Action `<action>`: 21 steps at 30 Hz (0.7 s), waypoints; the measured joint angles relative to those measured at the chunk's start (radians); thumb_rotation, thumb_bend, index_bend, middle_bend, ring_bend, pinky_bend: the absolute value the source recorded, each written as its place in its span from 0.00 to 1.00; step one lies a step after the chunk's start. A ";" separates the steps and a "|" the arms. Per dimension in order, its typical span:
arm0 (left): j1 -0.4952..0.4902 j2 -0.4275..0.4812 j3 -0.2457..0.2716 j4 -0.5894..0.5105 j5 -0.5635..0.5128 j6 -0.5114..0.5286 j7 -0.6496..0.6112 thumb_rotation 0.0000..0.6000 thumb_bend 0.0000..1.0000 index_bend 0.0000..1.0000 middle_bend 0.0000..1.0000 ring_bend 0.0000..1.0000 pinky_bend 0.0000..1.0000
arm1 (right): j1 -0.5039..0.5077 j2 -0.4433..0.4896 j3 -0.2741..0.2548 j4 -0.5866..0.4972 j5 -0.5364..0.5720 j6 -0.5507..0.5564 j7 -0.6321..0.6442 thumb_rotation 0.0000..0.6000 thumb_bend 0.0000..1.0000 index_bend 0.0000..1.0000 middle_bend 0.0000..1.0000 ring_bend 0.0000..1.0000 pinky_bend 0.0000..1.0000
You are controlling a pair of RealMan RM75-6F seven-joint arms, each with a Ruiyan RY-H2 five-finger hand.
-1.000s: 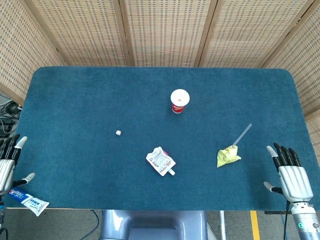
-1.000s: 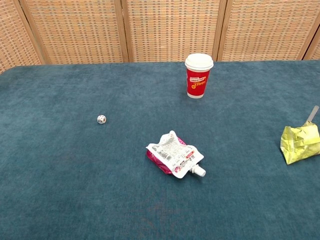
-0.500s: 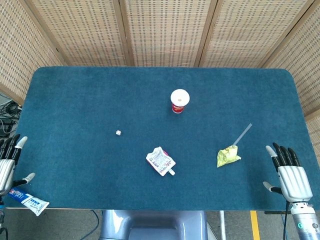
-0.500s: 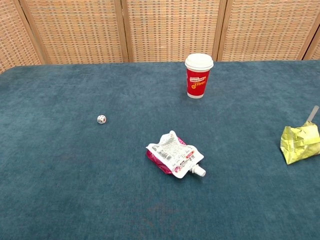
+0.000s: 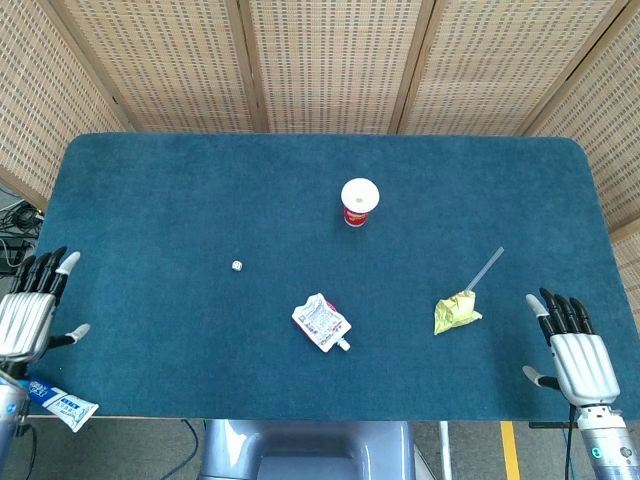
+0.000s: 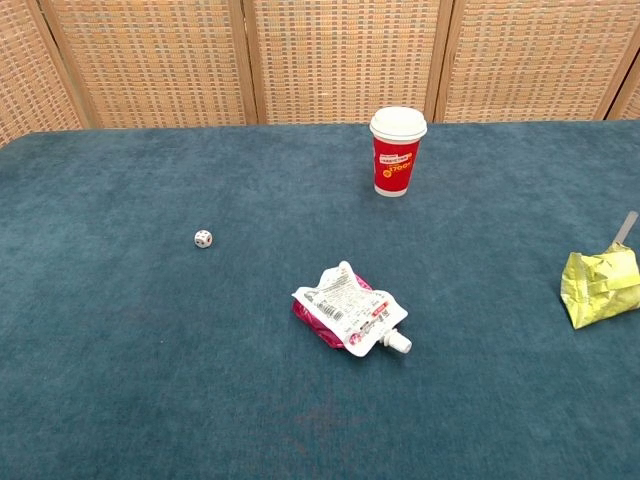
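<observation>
Blue-carpeted desk: left hand and right hand lay empty, fingers spread, at lower corners; yellow pouch nearest right.

Left robot hand moved up & inward over table edge; right robot hand crept slightly inward.

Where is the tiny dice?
The dice sits alone on the blue table, left of the middle in both views. The pouch lies nearer the front on its right, and the red cup stands farther back.
</observation>
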 measured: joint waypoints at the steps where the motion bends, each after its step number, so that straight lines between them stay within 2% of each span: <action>1: -0.017 -0.005 -0.010 0.006 -0.008 -0.017 0.002 1.00 0.23 0.19 0.00 0.00 0.00 | 0.002 -0.004 -0.001 0.004 0.001 -0.004 -0.004 1.00 0.00 0.00 0.00 0.00 0.00; 4: -0.075 -0.030 -0.040 0.035 -0.034 -0.075 0.016 1.00 0.27 0.28 0.00 0.00 0.00 | 0.005 -0.014 -0.002 0.012 0.009 -0.016 -0.014 1.00 0.00 0.00 0.00 0.00 0.00; 10: -0.185 -0.089 -0.081 0.093 -0.085 -0.192 0.065 1.00 0.28 0.34 0.00 0.00 0.00 | 0.011 -0.021 0.000 0.022 0.026 -0.033 -0.016 1.00 0.00 0.00 0.00 0.00 0.00; 15: -0.262 -0.149 -0.102 0.156 -0.141 -0.283 0.105 1.00 0.33 0.35 0.00 0.00 0.00 | 0.013 -0.021 0.004 0.030 0.040 -0.043 -0.004 1.00 0.00 0.00 0.00 0.00 0.00; 21: -0.357 -0.230 -0.120 0.248 -0.217 -0.392 0.148 1.00 0.33 0.32 0.00 0.00 0.00 | 0.013 -0.015 0.009 0.038 0.049 -0.044 0.020 1.00 0.00 0.00 0.00 0.00 0.00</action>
